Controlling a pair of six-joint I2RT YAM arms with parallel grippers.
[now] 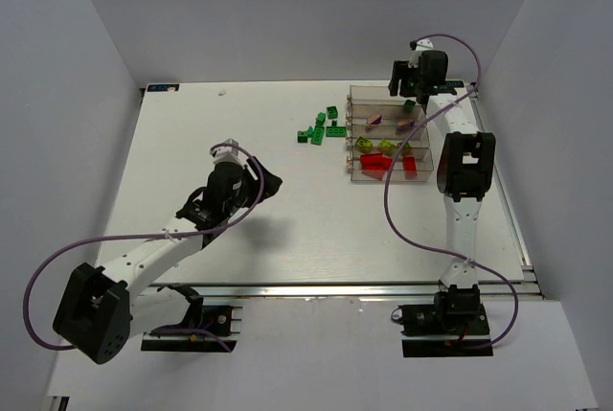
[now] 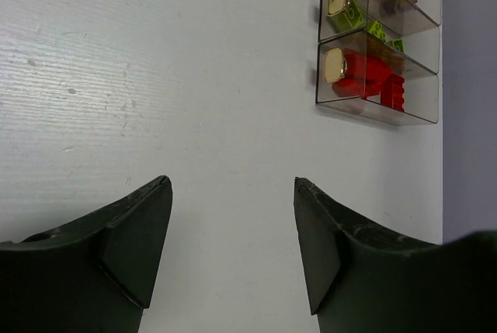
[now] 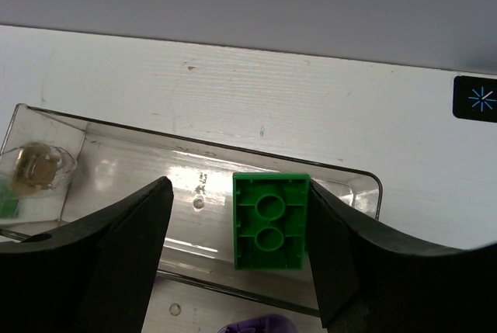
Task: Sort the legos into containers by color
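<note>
Hovering over bin (image 3: 116, 154) | right tool (image 3: 237, 193) spread wide, green brick (image 3: 270, 222) loose between jaws | left tool (image 2: 231, 189) spread, empty

**Glossy plastic on a matt table**

The table (image 2: 155, 77) is matt white, with a fine straight grain and a few dark specks. The bins (image 2: 419, 108), at 1 o'clock in the left wrist view, are clear, hard, glossy plastic with glare on the walls. The red bricks (image 2: 369, 77) inside have a smooth shine. The green brick (image 3: 270, 220) is smooth, lightly glossy plastic. The left fingers (image 2: 342, 263) are matt black, faintly scuffed along one edge. The rail (image 1: 335, 288), at the table's 6 o'clock edge, looks like bare metal.
</note>
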